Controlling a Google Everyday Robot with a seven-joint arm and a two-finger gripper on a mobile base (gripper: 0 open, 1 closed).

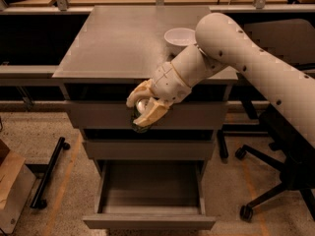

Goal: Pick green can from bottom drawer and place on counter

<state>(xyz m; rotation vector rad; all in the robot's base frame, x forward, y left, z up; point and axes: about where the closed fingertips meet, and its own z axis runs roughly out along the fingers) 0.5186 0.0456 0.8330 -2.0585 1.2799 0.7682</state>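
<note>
My gripper [143, 108] is shut on the green can [140, 117]; its silver top shows between the cream fingers and a dark green edge shows below them. The gripper holds the can in front of the top drawer, just below the front edge of the grey counter [113, 43]. The bottom drawer [150, 198] stands pulled open below, and its inside looks bare. My white arm reaches in from the right across the counter's front right corner.
A white bowl [179, 36] stands on the counter at the back right, partly behind my arm. A black office chair [280, 176] is at the right of the cabinet. A black bar [49, 173] and a cardboard box [12, 191] lie on the floor at left.
</note>
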